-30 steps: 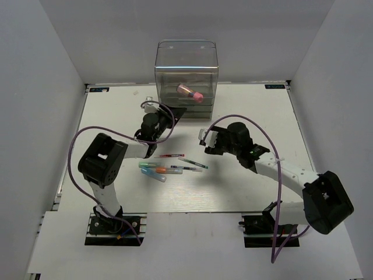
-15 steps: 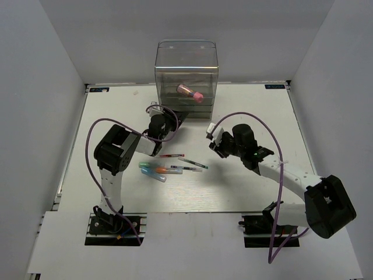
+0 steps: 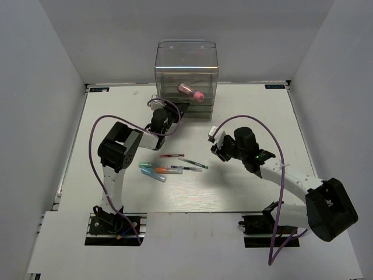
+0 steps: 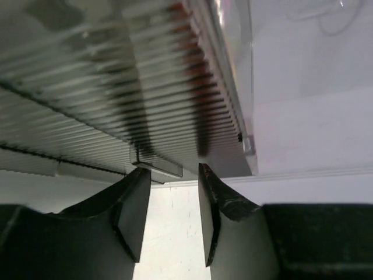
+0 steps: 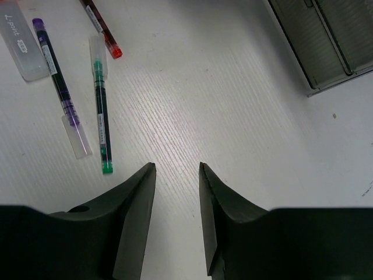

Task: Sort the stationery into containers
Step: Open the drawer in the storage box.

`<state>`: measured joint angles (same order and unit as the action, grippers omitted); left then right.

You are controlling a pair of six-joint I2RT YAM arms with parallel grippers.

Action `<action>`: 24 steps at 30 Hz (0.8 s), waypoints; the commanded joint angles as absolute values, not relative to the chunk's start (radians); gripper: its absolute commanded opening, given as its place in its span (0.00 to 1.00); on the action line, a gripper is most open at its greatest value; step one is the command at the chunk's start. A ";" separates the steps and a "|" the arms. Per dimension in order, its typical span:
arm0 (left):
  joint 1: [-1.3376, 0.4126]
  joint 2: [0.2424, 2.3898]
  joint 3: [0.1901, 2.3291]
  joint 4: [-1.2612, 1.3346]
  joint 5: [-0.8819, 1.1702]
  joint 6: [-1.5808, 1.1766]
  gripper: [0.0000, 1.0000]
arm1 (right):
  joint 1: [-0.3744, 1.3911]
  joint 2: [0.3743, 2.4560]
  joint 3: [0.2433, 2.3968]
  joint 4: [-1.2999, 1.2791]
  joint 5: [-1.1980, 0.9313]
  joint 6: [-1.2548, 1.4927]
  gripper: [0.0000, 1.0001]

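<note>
left arm (image 3: 119,150) elbow up and reaching far forward, left pincer (image 4: 170,175) partly open, empty, right arm (image 3: 280,173) stretched inward, right pincer (image 5: 178,169) aimed down, jaws slightly apart, holding nothing

You have the organiser (image 3: 186,70) at the back of the table (image 3: 116,116), the thick tube (image 3: 190,90) inside its upper part. The pens and markers (image 3: 160,170) lie before the organiser, the left gripper (image 4: 172,170) just before its drawers, and the right gripper (image 5: 176,168) before it, rightward.

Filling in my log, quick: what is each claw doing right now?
Left claw: open, holding nothing.
Right claw: open, holding nothing.
</note>
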<state>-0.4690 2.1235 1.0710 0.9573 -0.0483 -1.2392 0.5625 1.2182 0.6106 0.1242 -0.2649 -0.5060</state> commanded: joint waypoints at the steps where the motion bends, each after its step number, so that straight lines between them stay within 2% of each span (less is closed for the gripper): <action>1: -0.454 2.129 1.126 0.931 -0.075 -1.236 0.46 | 0.558 1.197 0.609 0.158 -0.282 -0.497 0.42; 8: -0.454 2.160 1.146 0.946 -0.064 -1.236 0.18 | 0.554 1.186 0.598 0.160 -0.279 -0.495 0.42; 10: -0.454 2.160 1.146 0.946 -0.064 -1.236 0.12 | 0.552 1.186 0.595 0.163 -0.281 -0.495 0.42; 12: -0.454 2.160 1.137 0.957 -0.064 -1.236 0.10 | 0.551 1.183 0.591 0.161 -0.281 -0.492 0.42; 13: -0.454 2.160 1.126 0.957 -0.064 -1.236 0.06 | 0.549 1.183 0.589 0.161 -0.284 -0.495 0.42; 16: -0.454 2.151 1.102 0.980 -0.055 -1.236 0.00 | 0.548 1.178 0.586 0.164 -0.282 -0.495 0.42; 20: -0.463 2.128 1.040 1.014 -0.046 -1.236 0.00 | 0.548 1.181 0.583 0.166 -0.294 -0.495 0.42; 24: -0.474 2.091 0.938 1.068 -0.008 -1.236 0.00 | 0.548 1.178 0.584 0.155 -0.319 -0.497 0.56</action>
<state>-0.4686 2.1548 1.0187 1.0626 -0.0357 -1.2812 0.5499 1.2030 0.5903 0.1299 -0.2794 -0.5018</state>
